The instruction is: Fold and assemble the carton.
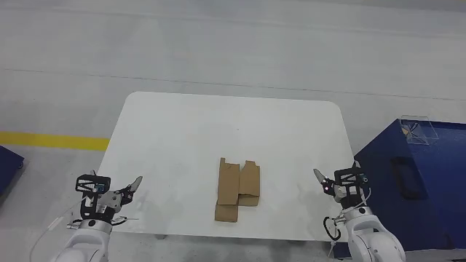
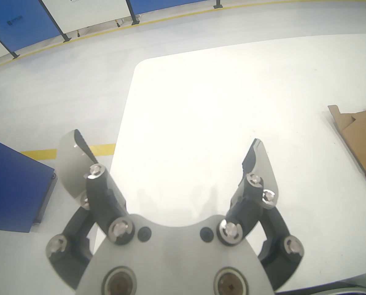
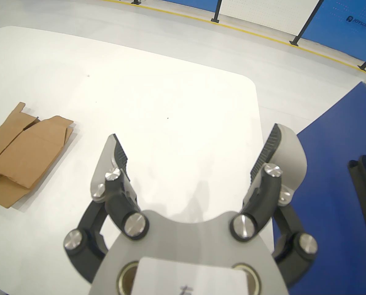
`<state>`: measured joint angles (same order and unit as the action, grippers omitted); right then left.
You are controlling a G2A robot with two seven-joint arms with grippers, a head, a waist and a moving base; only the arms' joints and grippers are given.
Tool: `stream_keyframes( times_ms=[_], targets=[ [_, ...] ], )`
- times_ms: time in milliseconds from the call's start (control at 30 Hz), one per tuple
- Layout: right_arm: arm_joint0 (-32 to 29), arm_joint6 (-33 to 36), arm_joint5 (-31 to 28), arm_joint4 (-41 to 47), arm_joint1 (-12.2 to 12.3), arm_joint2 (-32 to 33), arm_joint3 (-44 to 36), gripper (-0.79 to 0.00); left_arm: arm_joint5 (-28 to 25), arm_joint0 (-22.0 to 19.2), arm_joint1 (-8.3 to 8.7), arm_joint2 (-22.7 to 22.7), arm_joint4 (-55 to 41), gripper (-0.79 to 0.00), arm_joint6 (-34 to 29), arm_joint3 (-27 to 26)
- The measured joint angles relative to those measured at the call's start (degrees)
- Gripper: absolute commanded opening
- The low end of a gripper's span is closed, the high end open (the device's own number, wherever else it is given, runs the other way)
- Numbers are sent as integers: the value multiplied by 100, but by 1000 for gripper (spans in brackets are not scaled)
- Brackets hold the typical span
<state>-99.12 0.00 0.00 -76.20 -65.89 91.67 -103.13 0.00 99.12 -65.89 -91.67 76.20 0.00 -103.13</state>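
At the near left corner of the surface [image 1: 218, 120], the left gripper [image 2: 166, 136] was held released, jaws spread wide, nothing between them. The right gripper [image 3: 194, 131] was likewise found released and empty, over the near right corner. Both were kept well apart from the carton [image 1: 237, 189], judged a ready pose so the flat could be approached from either side. The carton was laid flat, not erected, near the front middle of the surface between the two grippers. Its flaps were splayed and one panel lapped over another. No fold was judged started. No object was seen between either gripper and the carton. Beyond the right gripper, a blue cabinet [image 3: 333, 170] was stood just beside the surface edge, so swing room there could be cramped. A lower blue box [image 2: 14, 185] was seen off the left corner, with a yellow floor line [image 1: 51, 140] running past it.
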Motion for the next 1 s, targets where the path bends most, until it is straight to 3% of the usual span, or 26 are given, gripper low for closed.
stream_keyframes(
  times_ms=[433, 500, 600, 700, 767, 867, 1000],
  targets=[
    [-7, 9, -8, 8, 0, -9, 4, 0, 0, 0, 0, 0, 0, 0, 0, 0],
    [-12, 286, -285, 284, 13, -71, -43, 0, 0, 0, 0, 0, 0, 0, 0, 0],
    [191, 1581, -1572, 1684, 60, 202, 21, 0, 0, 0, 0, 0, 0, 0, 0, 0],
    [659, 3352, -2644, 4066, 131, 352, 488, 0, 0, 0, 0, 0, 0, 0, 0, 0],
    [1199, 4701, -2729, 5785, 175, 258, 1036, 0, 0, 0, 0, 0, 0, 0, 0, 0],
    [2081, 6301, -2249, 7478, 194, -121, 1935, 0, 0, 0, 0, 0, 0, 0, 0, 0],
    [2981, 7200, -2073, 8343, 95, -889, 3092, 0, 0, 0, 0, 0, 0, 0, 0, 0]
  ],
)
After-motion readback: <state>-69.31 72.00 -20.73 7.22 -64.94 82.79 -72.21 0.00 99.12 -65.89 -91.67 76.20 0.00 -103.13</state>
